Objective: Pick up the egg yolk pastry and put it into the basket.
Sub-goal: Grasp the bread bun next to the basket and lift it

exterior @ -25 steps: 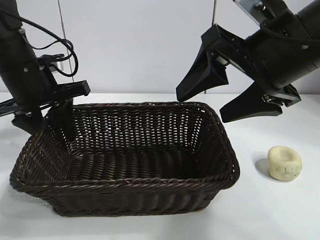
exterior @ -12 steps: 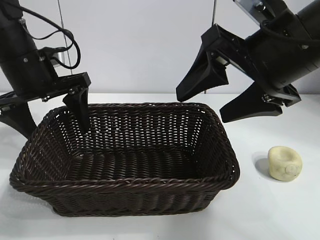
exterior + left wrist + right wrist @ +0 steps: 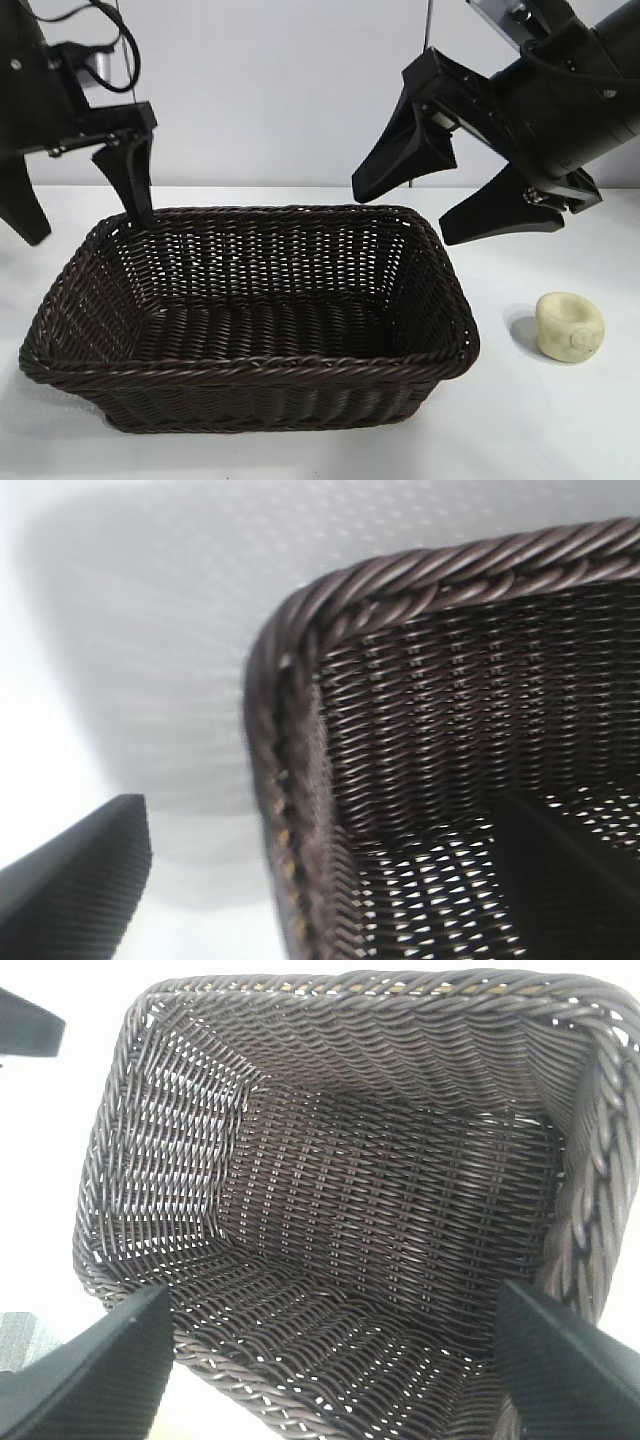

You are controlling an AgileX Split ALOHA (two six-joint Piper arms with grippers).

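Observation:
The egg yolk pastry [image 3: 570,325], a small pale yellow lump with a dimple, lies on the white table right of the basket [image 3: 250,365]. The dark brown wicker basket is empty. My right gripper [image 3: 402,217] is open and empty, held above the basket's far right corner, up and left of the pastry. In the right wrist view the gripper [image 3: 335,1370] looks down into the basket [image 3: 400,1210]; the pastry is out of view there. My left gripper [image 3: 80,205] is open and empty, raised over the basket's far left corner. In the left wrist view it [image 3: 320,880] straddles the rim [image 3: 300,730].
The white table [image 3: 560,430] has bare surface in front of and to the right of the basket. A pale wall stands behind the arms.
My left gripper has risen from low at the basket's far left corner to above the rim. The right gripper, basket and pastry have not moved.

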